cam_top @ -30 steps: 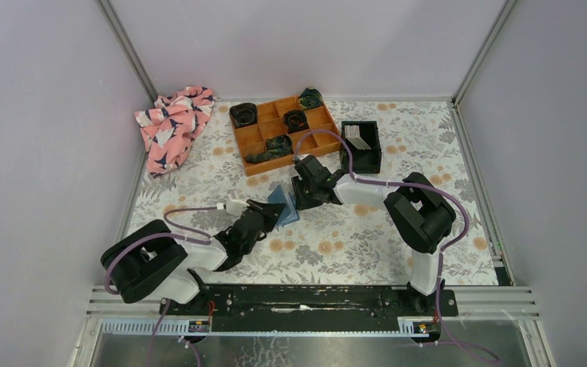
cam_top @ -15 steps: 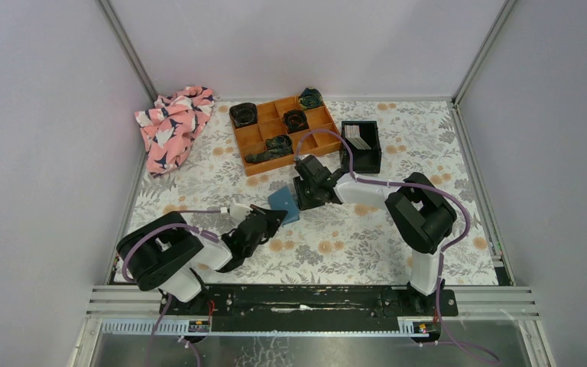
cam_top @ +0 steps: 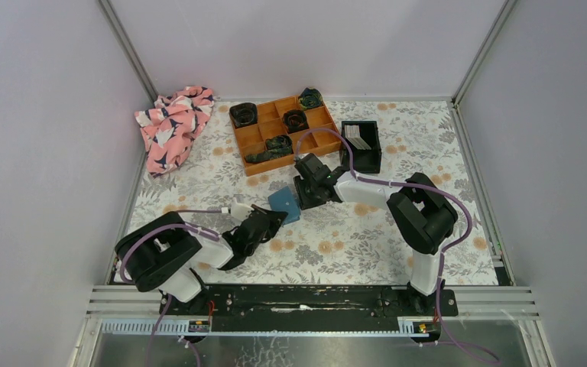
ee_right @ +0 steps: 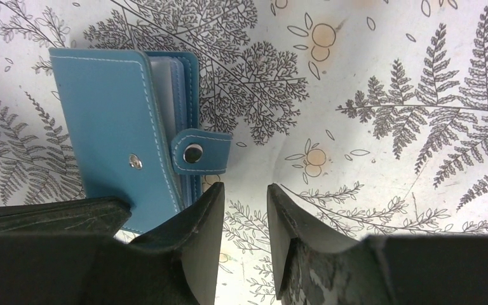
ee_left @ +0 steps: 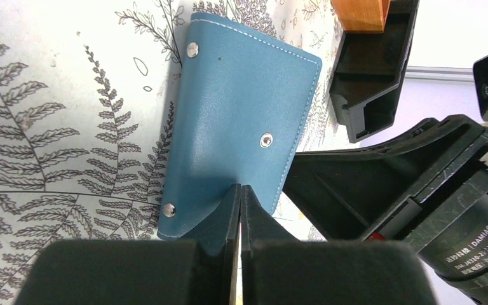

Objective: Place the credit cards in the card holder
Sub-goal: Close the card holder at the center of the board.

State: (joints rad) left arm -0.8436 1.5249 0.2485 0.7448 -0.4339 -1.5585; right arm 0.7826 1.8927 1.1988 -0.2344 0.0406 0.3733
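Lying folded, card holder, strap right-wrist only

Left wrist view: the 6 o'clock edge of the card holder sits behind the left claw, so we can't tell contact. Top view: credit cards in the black bin are too small to count, and the card holder's 3 o'clock side hides under the right claw.
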